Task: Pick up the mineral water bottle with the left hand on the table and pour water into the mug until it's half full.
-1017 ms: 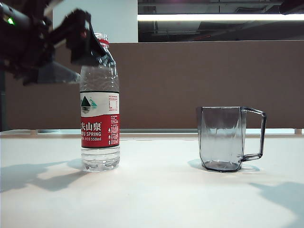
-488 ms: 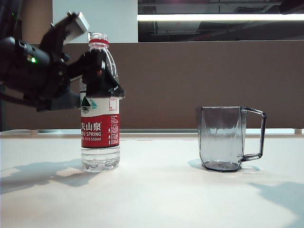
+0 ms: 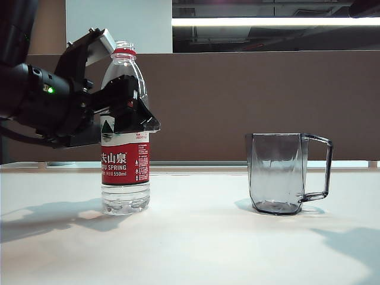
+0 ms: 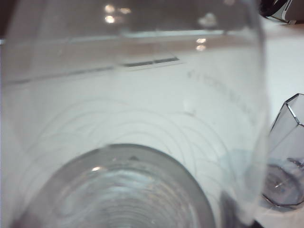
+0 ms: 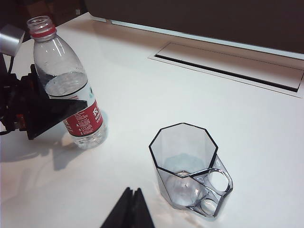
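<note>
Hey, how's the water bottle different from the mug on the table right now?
The mineral water bottle is about twice as tall as the mug. The bottle is clear with a red-and-white label; the mug is smoky grey, faceted and unlabelled. The bottle holds water; the mug looks empty. The open left end effector straddles the bottle, while the mug stands untouched; the right end effector hangs shut above the table near it. Both stand upright, see-through, open-topped, on the table.

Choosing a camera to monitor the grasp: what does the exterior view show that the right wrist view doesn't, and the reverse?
Exterior only: the bottle's label front and the mug side-on, apparently empty.
Right wrist only: the mug's open mouth from above, a table slot, the right tool's shut tips.
Both: the uncapped mineral water bottle, upright on the table, the open left tool straddling it.
</note>
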Motion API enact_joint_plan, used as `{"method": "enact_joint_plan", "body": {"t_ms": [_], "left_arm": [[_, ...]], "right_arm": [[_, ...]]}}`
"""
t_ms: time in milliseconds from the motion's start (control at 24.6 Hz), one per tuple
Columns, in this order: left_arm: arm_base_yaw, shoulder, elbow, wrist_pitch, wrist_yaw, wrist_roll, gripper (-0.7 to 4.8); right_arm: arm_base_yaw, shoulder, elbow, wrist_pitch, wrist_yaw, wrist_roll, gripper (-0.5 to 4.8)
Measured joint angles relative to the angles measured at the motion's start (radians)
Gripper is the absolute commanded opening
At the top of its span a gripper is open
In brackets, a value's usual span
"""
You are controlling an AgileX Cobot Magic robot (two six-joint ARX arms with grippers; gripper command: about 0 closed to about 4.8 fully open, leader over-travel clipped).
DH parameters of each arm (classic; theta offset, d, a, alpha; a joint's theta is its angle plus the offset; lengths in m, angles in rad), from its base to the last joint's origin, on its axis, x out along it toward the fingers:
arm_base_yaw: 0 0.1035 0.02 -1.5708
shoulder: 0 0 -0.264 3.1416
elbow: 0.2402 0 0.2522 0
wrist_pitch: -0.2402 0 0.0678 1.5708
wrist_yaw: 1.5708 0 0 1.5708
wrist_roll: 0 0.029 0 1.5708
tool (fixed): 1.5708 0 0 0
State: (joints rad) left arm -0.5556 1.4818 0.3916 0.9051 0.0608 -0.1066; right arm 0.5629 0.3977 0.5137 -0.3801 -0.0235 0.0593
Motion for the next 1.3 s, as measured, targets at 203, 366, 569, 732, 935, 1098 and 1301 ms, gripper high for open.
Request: {"method": "enact_joint_plan", "body": {"t_ms": [203, 366, 569, 732, 935, 1098, 1301], "left_arm": [[0.0, 0.039, 0.0, 0.043, 0.0, 0.0, 4.79], [0.0, 0.061, 0.0, 0.054, 0.0, 0.0, 4.79], [0.0, 0.076, 0.0, 0.09, 0.0, 0.0, 4.79], [0.0, 0.076, 0.0, 0.093, 0.0, 0.0, 4.79], [0.0, 0.076, 0.0, 0.101, -0.001, -0.002, 3.32], [0.0, 0.077, 0.0, 0.105, 0.0, -0.005, 2.73], [0.0, 0.078, 0.0, 0.107, 0.0, -0.006, 2.73]], "right_arm": [[0.0, 0.0, 0.0, 0.0, 0.0, 0.0, -0.09], [0.0, 0.0, 0.0, 0.0, 0.0, 0.0, -0.09], [0.0, 0.0, 0.0, 0.0, 0.0, -0.001, -0.09], [0.0, 0.0, 0.0, 0.0, 0.0, -0.001, -0.09], [0.0, 0.0, 0.0, 0.0, 0.0, -0.001, -0.09], [0.0, 0.0, 0.0, 0.0, 0.0, -0.004, -0.09], [0.0, 0.0, 0.0, 0.0, 0.0, -0.004, -0.09]]}}
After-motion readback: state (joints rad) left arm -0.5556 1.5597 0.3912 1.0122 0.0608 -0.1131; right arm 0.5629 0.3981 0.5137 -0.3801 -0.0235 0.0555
